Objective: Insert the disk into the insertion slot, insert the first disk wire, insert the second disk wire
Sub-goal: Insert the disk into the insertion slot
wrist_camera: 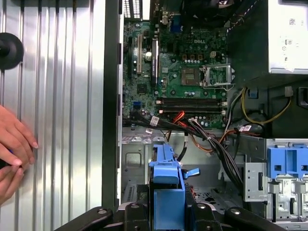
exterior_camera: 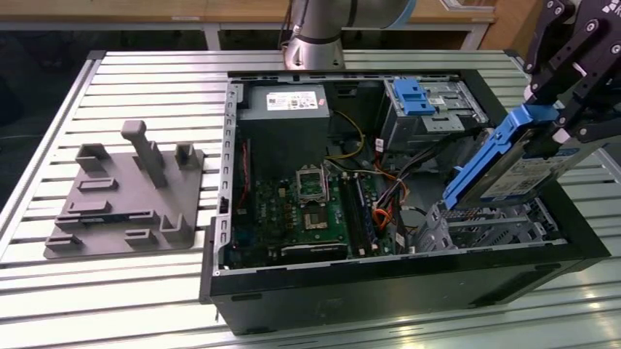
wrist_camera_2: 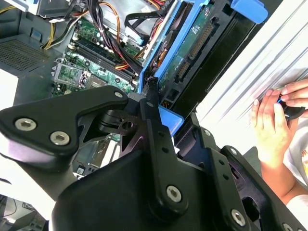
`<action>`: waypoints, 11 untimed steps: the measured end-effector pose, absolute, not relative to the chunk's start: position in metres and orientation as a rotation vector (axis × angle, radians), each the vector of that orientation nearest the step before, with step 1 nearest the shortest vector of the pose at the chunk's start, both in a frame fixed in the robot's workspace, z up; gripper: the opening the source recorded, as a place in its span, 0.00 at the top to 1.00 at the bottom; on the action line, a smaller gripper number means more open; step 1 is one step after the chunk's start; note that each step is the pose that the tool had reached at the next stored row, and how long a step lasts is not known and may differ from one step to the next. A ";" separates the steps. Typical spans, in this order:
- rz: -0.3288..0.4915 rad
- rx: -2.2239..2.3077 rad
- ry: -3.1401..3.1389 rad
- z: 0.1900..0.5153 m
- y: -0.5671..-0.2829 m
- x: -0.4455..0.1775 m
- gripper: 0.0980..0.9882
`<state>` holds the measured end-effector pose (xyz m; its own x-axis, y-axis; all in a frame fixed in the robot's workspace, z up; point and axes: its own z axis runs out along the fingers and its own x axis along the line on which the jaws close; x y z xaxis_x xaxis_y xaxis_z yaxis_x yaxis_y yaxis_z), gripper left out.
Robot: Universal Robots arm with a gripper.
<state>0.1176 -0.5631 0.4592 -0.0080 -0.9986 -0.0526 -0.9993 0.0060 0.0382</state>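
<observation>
The gripper [exterior_camera: 553, 127] was partly cut off at the exterior view's edge, with its near fingertip visible in front of the blue carrier. It was clamped on the disk [exterior_camera: 513, 173], which hung tilted directly beneath it, above the insertion slot [exterior_camera: 490, 227] and not seated.

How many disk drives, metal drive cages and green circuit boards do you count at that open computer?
Drives: 1, the disk in the hand
Cages: 2, the insertion slot and the taller cage
Green boards: 1, the motherboard
Total: 4
</observation>
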 end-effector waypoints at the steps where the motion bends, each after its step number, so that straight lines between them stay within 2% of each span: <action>1: 0.101 -2.206 2.220 0.459 -0.563 0.118 0.70; 11: 0.100 -2.206 2.220 0.453 -0.564 0.118 0.70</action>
